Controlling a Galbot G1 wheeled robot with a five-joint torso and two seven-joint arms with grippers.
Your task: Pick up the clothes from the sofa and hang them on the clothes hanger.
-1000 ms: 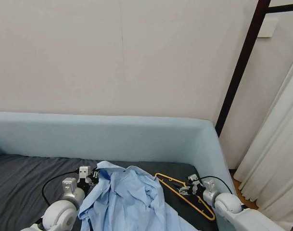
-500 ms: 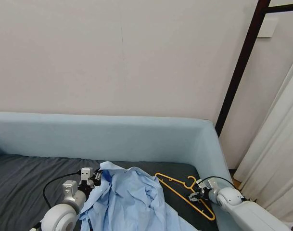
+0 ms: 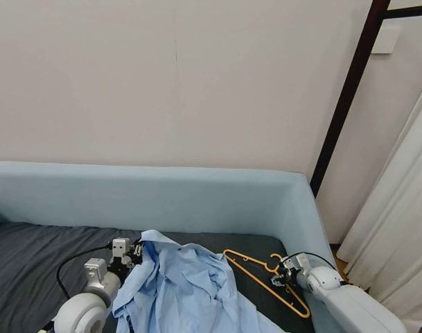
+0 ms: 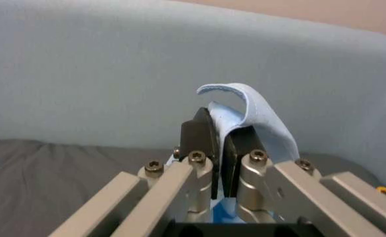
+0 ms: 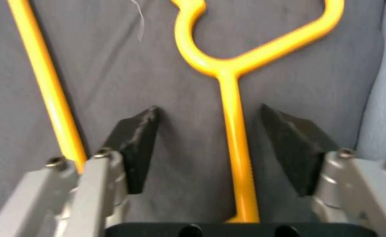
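A light blue shirt (image 3: 190, 288) lies crumpled on the dark grey sofa seat (image 3: 30, 257). My left gripper (image 3: 136, 252) is shut on the shirt's collar edge (image 4: 252, 116) at the shirt's left side. An orange clothes hanger (image 3: 266, 277) lies flat on the seat to the right of the shirt. My right gripper (image 3: 278, 275) is low over the hanger near its hook, open, with the hanger's neck (image 5: 236, 143) between its two fingers (image 5: 137, 145).
The sofa's pale blue backrest (image 3: 162, 198) runs behind the seat and its armrest (image 3: 301, 222) rises at the right. A dark pole (image 3: 342, 97) stands behind the armrest, with white curtains (image 3: 398, 236) at the far right.
My right gripper has shifted toward the hanger's hook end near the armrest. The left gripper has kept its hold on the shirt and barely moved.
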